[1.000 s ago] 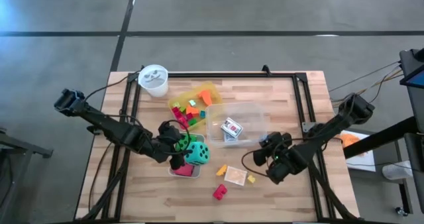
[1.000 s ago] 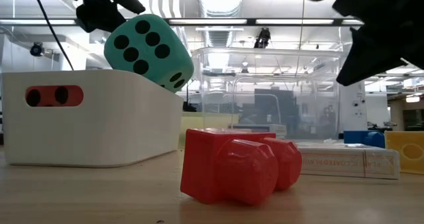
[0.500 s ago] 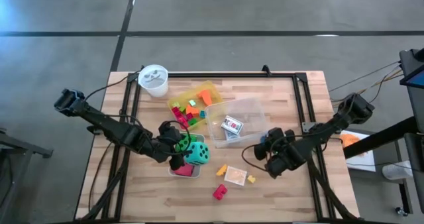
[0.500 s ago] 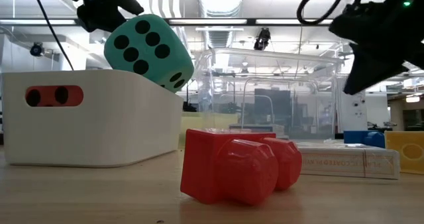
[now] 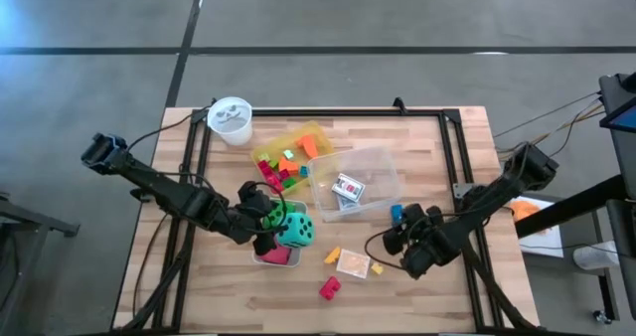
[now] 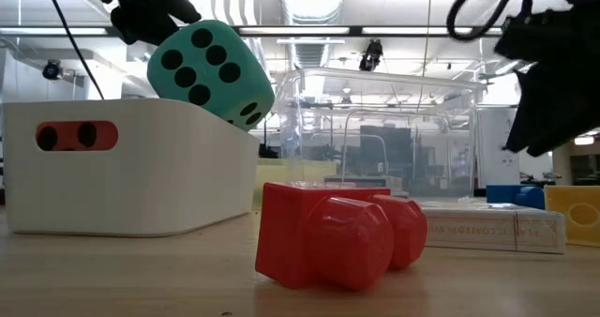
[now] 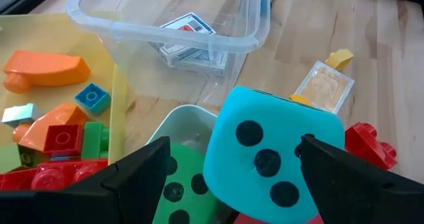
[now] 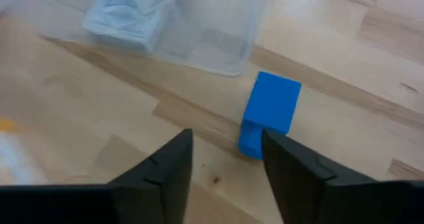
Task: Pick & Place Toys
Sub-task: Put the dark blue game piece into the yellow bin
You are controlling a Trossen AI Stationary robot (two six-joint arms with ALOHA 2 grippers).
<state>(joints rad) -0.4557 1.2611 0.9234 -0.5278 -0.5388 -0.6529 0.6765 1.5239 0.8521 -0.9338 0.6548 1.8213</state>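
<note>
Blue block point(image 8: 268, 112) loose on the table by the clear box point(image 5: 383, 187)

My right gripper point(image 8: 225, 159) hangs open and empty above it; card packs point(image 5: 346, 191) sit inside the box, teal die point(image 7: 273, 156) below my left gripper's point(image 7: 232, 168) spread fingers over the white bin point(image 6: 131, 167).

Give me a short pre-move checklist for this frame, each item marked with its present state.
1. Blue block free on the table beside the clear box: ok.
2. Right gripper open, holding nothing: ok.
3. Left gripper open above the teal die: ok.
4. Teal die seated in the white bin: not ok, it leans over the rim.
5. Card packs in the clear box: ok.
</note>
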